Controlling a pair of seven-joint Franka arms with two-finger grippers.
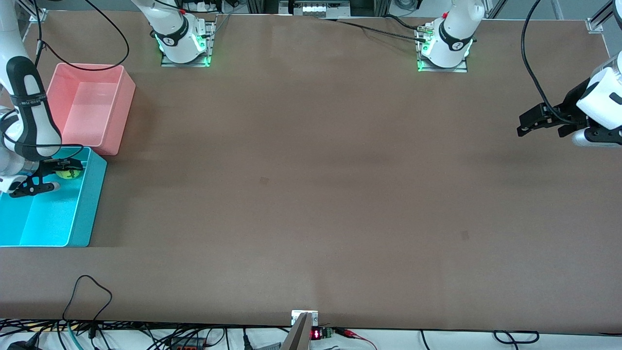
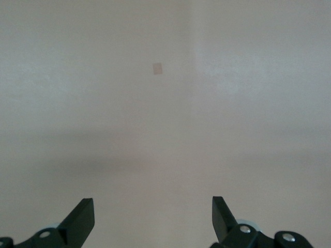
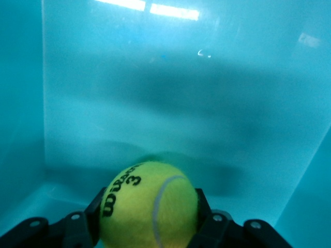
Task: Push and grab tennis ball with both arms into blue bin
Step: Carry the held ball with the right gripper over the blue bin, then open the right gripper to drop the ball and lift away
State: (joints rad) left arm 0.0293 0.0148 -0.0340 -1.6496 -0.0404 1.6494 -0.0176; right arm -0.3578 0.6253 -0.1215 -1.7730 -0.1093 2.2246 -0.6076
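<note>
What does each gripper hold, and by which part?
Right gripper clamps the ball by its two sides, inside the blue bin. Left gripper is open, holding nothing.

Your right arm (image 1: 29,116) reaches down into the blue bin (image 1: 90,204), its right gripper (image 1: 51,177) low inside with both fingers (image 3: 93,212) pressed against the tennis ball (image 3: 150,204) between them. Your left arm (image 1: 602,97) waits well apart from the blue bin, at its own end of the table, left gripper (image 1: 537,121) raised over bare tabletop, jaws spread wide with nothing between them.
</note>
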